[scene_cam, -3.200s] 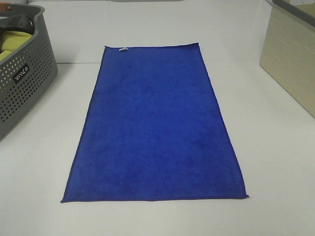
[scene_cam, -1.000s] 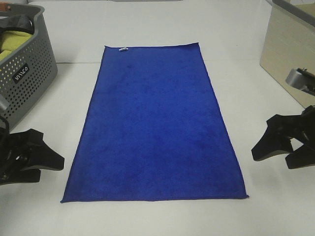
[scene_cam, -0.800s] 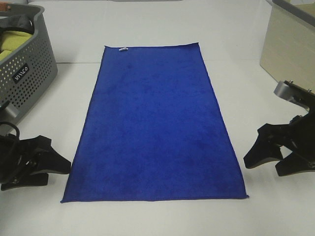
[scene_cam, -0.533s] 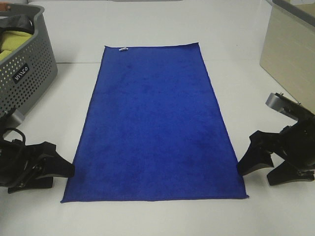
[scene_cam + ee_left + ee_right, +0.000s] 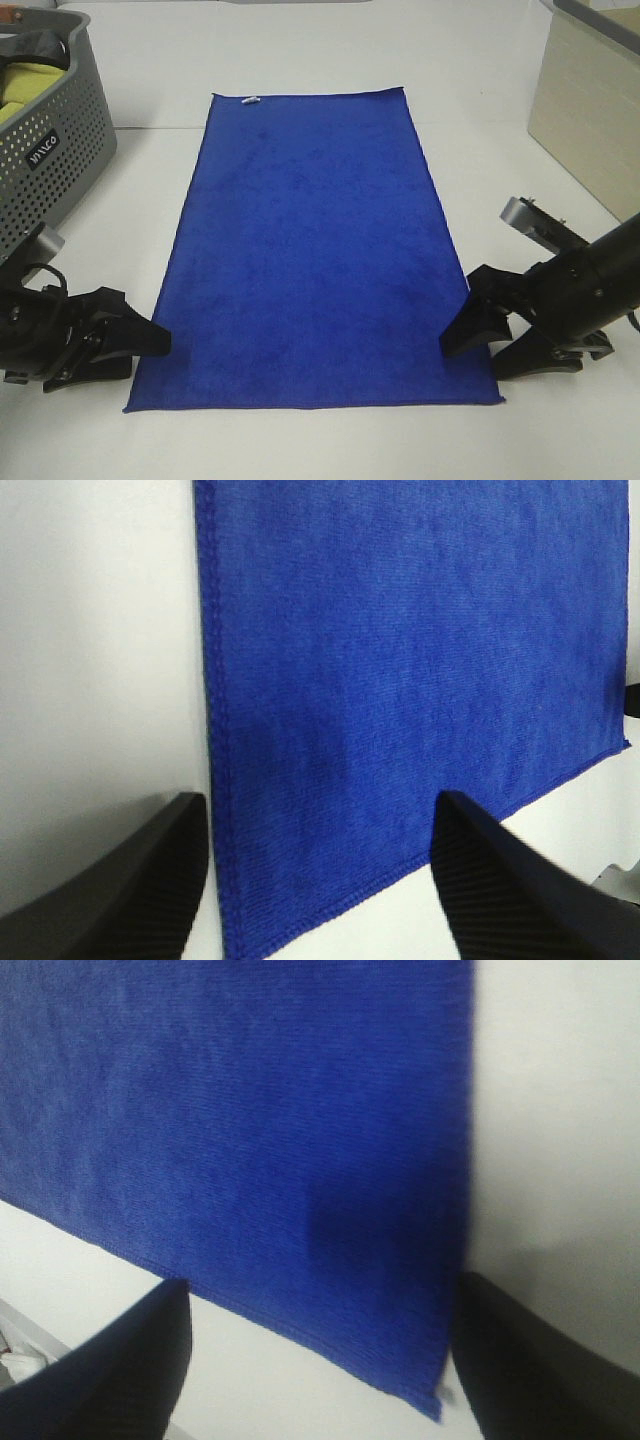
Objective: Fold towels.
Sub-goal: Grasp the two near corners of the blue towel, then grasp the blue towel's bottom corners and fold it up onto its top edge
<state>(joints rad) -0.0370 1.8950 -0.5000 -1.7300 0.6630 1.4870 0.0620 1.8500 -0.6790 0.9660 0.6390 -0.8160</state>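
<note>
Left tool (image 5: 148, 352): jaws spread wide with nothing in their grip. It sits low over the worktop (image 5: 500, 170) at the towel's near left corner.
Left tool, wrist view (image 5: 318, 810): one black finger (image 5: 120, 880) is over bare worktop just outside the long hem. The other finger (image 5: 500, 880) is at the near short edge, and the towel corner lies in the gap between them. Whether either finger touches the cloth cannot be told.
Right tool (image 5: 470, 360): also wide open and empty, at the near right corner. In the high view its upper finger overlaps the towel's long edge.
Right tool, wrist view (image 5: 320, 1290): one finger (image 5: 110, 1360) is below the short edge and the other (image 5: 530, 1350) is over white worktop beside the long edge. The corner sits between them. The picture is blurred, so contact cannot be told.
Towel (image 5: 310, 250): royal blue and plush, lying flat in a single layer in the middle of the worktop. Its long sides run from near to far, and its near end lies between the two tools.
Tag (image 5: 250, 100): small and white, on the far short edge close to the left corner.
Basket (image 5: 60, 170): grey and perforated, at the far left, apart from the towel. It holds a yellow-green cloth (image 5: 25, 80) and black fabric (image 5: 40, 45).
Box (image 5: 590, 110): beige, at the far right, well apart from the towel.
</note>
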